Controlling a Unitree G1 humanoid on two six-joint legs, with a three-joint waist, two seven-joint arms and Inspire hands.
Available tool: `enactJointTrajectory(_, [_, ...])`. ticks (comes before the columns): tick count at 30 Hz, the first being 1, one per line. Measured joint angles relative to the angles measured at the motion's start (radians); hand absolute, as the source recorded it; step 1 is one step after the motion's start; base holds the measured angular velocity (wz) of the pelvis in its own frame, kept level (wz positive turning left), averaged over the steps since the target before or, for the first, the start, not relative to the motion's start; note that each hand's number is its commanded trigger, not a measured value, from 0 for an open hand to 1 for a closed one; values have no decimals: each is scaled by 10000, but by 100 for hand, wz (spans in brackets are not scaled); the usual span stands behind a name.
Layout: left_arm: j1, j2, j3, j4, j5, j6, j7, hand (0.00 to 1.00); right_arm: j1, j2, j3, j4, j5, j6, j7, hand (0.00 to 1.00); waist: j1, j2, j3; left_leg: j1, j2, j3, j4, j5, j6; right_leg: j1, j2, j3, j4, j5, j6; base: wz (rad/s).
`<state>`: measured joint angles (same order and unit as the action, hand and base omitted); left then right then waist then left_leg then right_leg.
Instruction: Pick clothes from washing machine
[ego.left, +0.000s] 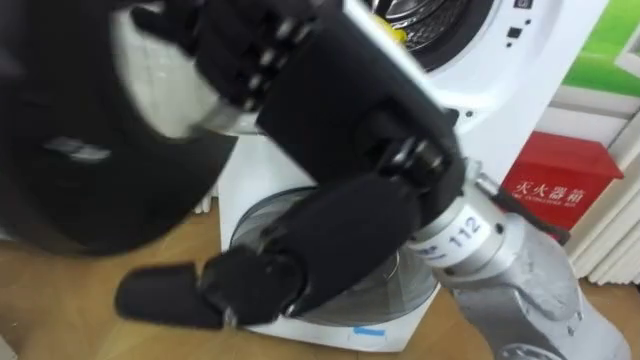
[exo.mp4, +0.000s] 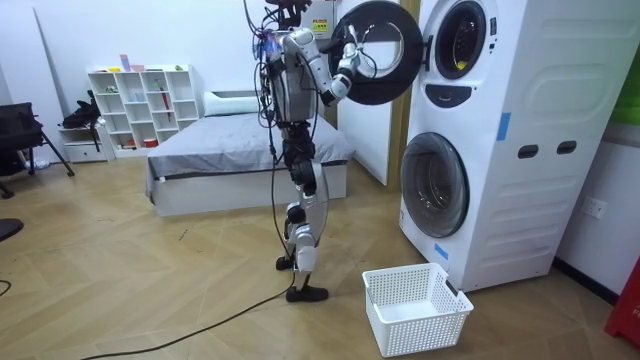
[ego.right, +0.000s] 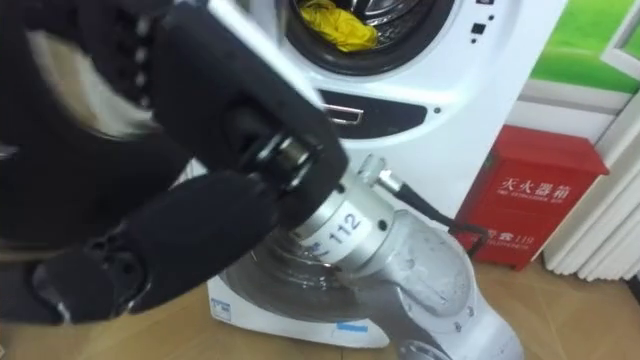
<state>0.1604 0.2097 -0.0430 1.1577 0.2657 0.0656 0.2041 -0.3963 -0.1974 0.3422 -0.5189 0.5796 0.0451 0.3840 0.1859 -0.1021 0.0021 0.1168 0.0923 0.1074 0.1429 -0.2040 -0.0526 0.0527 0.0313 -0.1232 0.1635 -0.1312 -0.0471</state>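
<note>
Right hand (ego.left: 340, 235) is up at the door (ego.left: 90, 150), fingers hooked on its rim, apparently to hold it clear of the opening. Yellow clothes (ego.right: 335, 25) lie in the upper drum (ego.right: 395, 14), untouched. Basket (exo.mp4: 415, 310) sits below, likely for the drop.

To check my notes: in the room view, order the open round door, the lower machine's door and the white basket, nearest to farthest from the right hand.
1. Open round door, beside the right hand, up high.
2. Lower machine's door, below it.
3. White basket, on the floor.
</note>
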Motion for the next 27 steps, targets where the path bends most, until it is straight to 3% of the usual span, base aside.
enactJointTrajectory(3, [-74,-39,-3,-5,1,20,34,0,-1,35,145,1,-108,75,95,0,134,28,8,-17,5,-48,-6,0,0,3,-5,-80,-16,-3,4,5])
enactJointTrajectory(8, [-70,-145,-2,-24,5,264,110,0,-1,80,389,37,-464,567,418,0,248,49,18,-27,-5,-143,-46,0,0,39,-22,-183,-48,-3,5,6])
enactJointTrajectory(16, [53,-235,-3,-28,-10,448,107,0,-2,70,363,46,-580,669,435,0,422,76,19,-14,-9,-278,-58,-1,-4,127,-36,-404,-103,-6,10,5])
enactJointTrajectory(21, [71,-338,374,-1,-6,363,95,0,6,12,-246,9,-644,651,233,0,348,96,27,-100,-16,-282,-45,-1,-3,58,-51,-427,-98,-6,11,0])
enactJointTrajectory(27, [255,-428,939,-73,11,305,210,0,259,-123,-1572,-31,-723,510,-728,0,-141,143,27,-163,-27,-295,60,-1,-1,59,-71,-445,-100,-5,12,0])
